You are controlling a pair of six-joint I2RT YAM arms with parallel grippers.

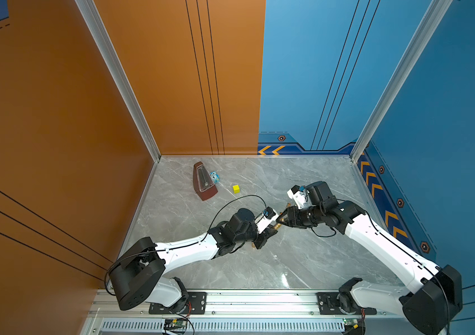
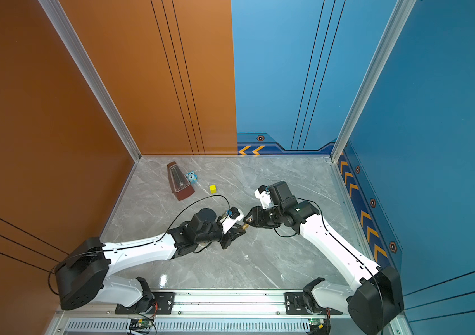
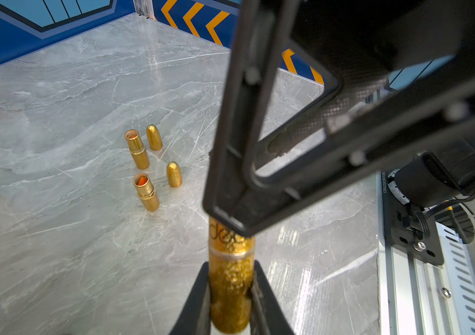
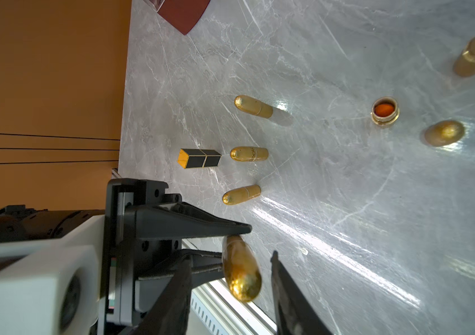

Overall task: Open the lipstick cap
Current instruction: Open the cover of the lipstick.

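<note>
My left gripper [image 3: 230,266] is shut on the lower part of a glittery gold lipstick [image 3: 230,290], held above the table near its middle. Its rounded cap [image 4: 240,269] points at my right gripper [image 4: 230,258]. The right jaws stand apart on either side of the cap, with a gap showing on both sides. In both top views the two grippers meet tip to tip, left gripper [image 1: 272,229] and right gripper [image 1: 282,217], with the lipstick [image 2: 245,227] between them. The right fingers [image 3: 230,203] hide the cap's far end in the left wrist view.
Two uncapped gold lipsticks [image 3: 137,149] [image 3: 146,193] and two loose caps [image 3: 154,137] [image 3: 174,174] stand on the marble table. Three closed gold lipsticks [image 4: 249,153] and a black-and-gold one [image 4: 200,158] stand elsewhere. A metronome [image 1: 204,181], blue toy [image 1: 214,176] and yellow cube [image 1: 236,188] sit at the back.
</note>
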